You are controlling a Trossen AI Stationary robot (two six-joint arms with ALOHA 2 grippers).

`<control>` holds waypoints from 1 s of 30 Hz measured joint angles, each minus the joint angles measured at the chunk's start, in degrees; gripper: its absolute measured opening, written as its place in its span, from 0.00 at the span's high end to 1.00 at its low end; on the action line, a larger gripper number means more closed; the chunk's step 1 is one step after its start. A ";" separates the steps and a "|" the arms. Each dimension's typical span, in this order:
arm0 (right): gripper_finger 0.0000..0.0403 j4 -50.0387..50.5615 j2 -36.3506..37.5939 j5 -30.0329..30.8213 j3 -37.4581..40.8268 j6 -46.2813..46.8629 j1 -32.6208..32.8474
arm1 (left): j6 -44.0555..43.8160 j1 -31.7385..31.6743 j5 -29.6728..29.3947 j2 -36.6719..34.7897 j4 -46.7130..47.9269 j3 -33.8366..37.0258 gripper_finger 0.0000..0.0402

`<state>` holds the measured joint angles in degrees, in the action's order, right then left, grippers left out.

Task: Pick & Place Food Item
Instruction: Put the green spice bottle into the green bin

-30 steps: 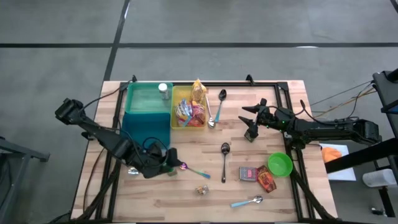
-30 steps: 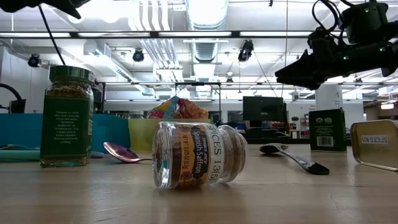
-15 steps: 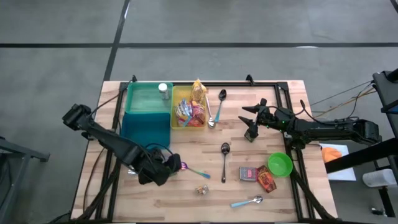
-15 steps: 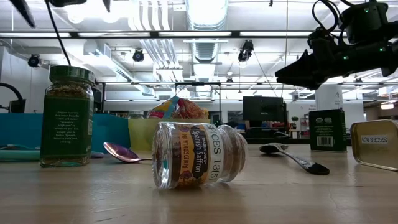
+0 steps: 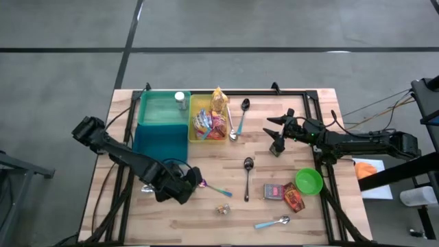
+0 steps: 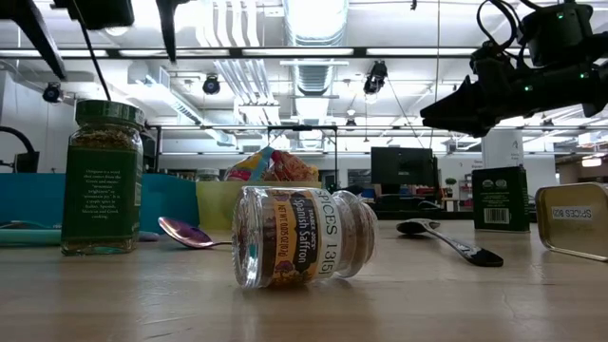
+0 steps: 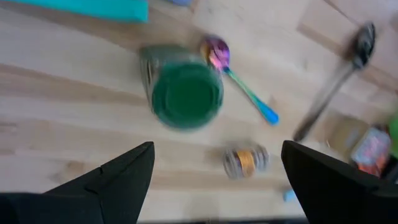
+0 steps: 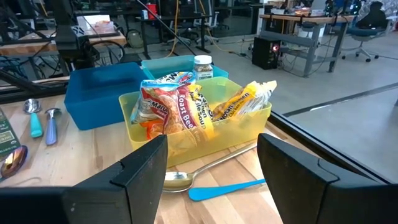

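Left claw (image 7: 211, 171) hangs wide open right above the green-lidded herb jar (image 7: 185, 94), which stands upright on the wooden worktop (image 5: 206, 223) near the front-left, just beside an iridescent spoon with a blue handle (image 7: 239, 79). Nothing's gripped. A little saffron jar (image 6: 302, 236) lies on its side nearby. Right claw (image 5: 276, 135) sits over the right half of the worktop, fingers apart and empty, facing the yellow bin (image 8: 205, 134) stuffed with snack packets (image 8: 176, 109), with the teal bin (image 5: 162, 123) next to it.
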<state>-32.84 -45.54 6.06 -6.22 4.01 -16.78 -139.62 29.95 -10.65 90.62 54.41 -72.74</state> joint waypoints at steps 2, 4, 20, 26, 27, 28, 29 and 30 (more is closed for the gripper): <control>0.39 0.00 0.00 -0.01 0.00 0.00 0.00 | -0.06 -0.79 1.09 0.79 0.66 0.01 0.13; 0.39 0.02 0.00 0.00 0.00 0.02 -0.01 | -0.40 -1.46 2.83 1.25 0.84 0.01 0.13; 0.39 0.00 0.00 0.00 0.00 0.02 0.00 | 0.16 -4.92 7.14 3.58 0.88 0.07 0.13; 0.39 0.04 0.00 -0.01 0.00 0.01 -0.01 | 0.48 -5.24 8.49 5.32 1.11 0.15 0.13; 0.39 -0.01 0.00 -0.02 0.00 0.02 -0.01 | 0.48 -5.31 9.04 5.55 0.78 0.46 0.13; 0.39 -0.04 -0.02 -0.01 0.00 0.02 -0.02 | 0.47 -5.41 9.53 5.74 0.40 0.93 0.13; 0.39 0.01 0.00 -0.01 0.00 0.01 -0.02 | 0.45 -5.55 10.11 6.00 -0.16 1.50 0.13; 0.39 0.02 0.00 -0.02 0.00 0.00 0.00 | 0.48 -5.69 10.62 6.09 -0.96 2.13 0.13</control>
<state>-32.82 -45.54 6.04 -6.22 4.01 -16.78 -139.14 24.26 -0.03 96.71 53.46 -70.60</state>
